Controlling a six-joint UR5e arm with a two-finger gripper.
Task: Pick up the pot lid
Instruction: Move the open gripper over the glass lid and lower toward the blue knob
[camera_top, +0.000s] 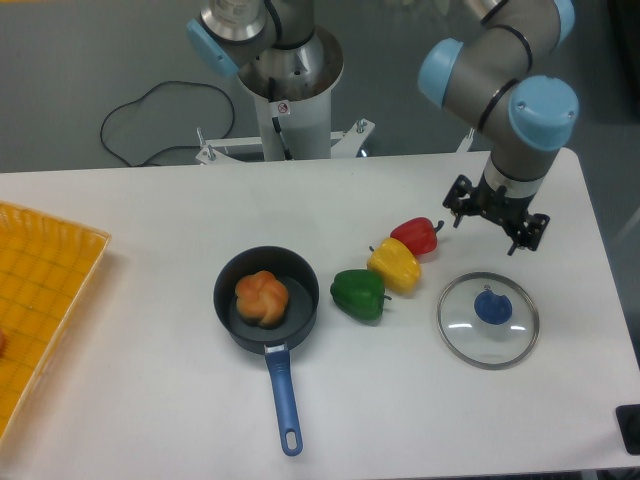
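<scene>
Nearest: black object (628, 418), cut off at right edge, can't ID. Blue pan handle (284, 395) points toward the camera. Next, the target: round clear-glass pot lid (480, 346) lying flat, knob up, right side of table; the round blue knob (493, 307) is mid-lid. Same depth or so, well off to view-left: round black frying pan (221, 305) with an orange-brown lump (262, 298) inside, yellow slatted crate (55, 280) at left edge.

Then green pepper (360, 294), yellow pepper (395, 266), red pepper (416, 236), a loose diagonal view-left of the lid; red is closest to my gripper. They look like a side risk, not blockers.

Farther: my black two-finger gripper (484, 236), fingers apart, holding nothing. Key relation: knob lies camera-side of it, so I'd go nearward, then down to straddle the knob. Exact height unclear. Last, grey arm (545, 105).
</scene>
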